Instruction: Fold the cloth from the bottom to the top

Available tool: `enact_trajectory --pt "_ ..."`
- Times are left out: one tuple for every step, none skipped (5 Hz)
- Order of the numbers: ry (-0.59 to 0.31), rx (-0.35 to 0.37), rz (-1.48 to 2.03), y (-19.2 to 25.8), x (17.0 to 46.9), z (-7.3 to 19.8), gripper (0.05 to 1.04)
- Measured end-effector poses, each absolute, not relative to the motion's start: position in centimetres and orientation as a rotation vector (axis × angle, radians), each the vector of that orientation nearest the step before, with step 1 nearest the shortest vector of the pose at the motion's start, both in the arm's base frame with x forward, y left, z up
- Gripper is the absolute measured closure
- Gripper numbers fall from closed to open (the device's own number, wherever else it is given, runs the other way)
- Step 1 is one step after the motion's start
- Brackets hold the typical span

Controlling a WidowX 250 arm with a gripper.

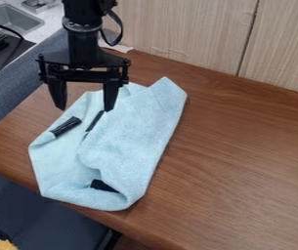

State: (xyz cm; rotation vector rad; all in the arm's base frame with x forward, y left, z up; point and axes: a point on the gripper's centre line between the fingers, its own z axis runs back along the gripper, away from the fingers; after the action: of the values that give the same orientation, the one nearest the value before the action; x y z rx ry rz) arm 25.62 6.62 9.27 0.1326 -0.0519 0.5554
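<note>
My gripper [84,108] hangs over the upper left part of the light blue cloth [138,144], its two fingers apart and pointing down with nothing between them. The cloth lies rumpled near the table's left side, partly folded over itself, with a corner pointing up at the top. One black object [66,126] lies on its left part, and a thin black piece [94,122] shows beside the folded layer. Near the cloth's lower edge another dark patch [103,186] shows in an opening between folds.
The brown wooden table [243,166] extends to the right of the cloth. Behind it stands a pale wood-grain panel [190,34]. A sink [10,19] and a black stove part are at the upper left, with a dark blue chair [33,215] at the lower left.
</note>
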Motion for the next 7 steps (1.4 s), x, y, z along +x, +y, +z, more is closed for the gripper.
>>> enact_trajectory --pt "-0.024 0.136 0.551 6.6 25.4 8.6 0.083" --pt "-0.014 0.151 0.617 9.8 24.3 7.9 0.083" --pt "0.006 0.17 0.606 11.5 23.9 7.0 0.083" --pt "0.025 0.158 0.632 14.1 23.0 5.8 0.083" --pt "0.066 0.165 0.599 14.3 23.2 3.8 0.083" --pt "0.032 0.147 0.569 14.8 23.6 2.1 0.083" --pt "0.056 0.133 0.557 15.4 23.6 0.5 0.083"
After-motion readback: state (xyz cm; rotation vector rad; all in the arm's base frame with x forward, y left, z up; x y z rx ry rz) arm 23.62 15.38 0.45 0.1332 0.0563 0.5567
